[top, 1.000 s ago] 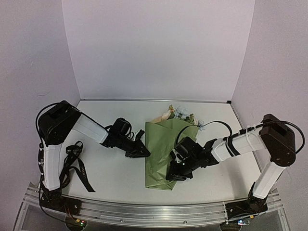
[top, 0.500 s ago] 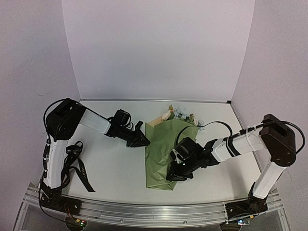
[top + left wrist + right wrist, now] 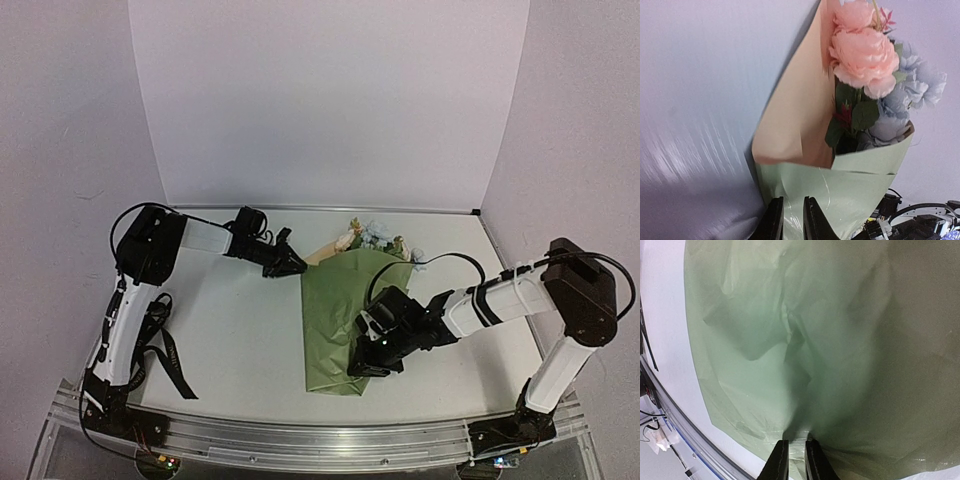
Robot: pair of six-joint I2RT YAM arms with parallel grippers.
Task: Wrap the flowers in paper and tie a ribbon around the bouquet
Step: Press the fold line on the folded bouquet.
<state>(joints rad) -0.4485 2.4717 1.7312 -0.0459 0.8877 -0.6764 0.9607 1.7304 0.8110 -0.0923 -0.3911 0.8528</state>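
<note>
top external view: paper (image 3: 330, 320) wraps flowers (image 3: 375, 235); ribbon (image 3: 165, 355) untied, far from all fingers. right gripper (image 3: 796, 444) pinches paper; left gripper (image 3: 793, 201) nearly closed at its edge, hold unclear.

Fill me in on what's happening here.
Both arms are wrapping a bunch of pale pink and light-blue flowers in an olive-green, tan-backed paper sheet. The right arm has its jaws shut on the sheet's near end; the left arm seems to pinch the edge beside the blossoms. The long black ribbon lies untouched on the white table by the left arm's base.
</note>
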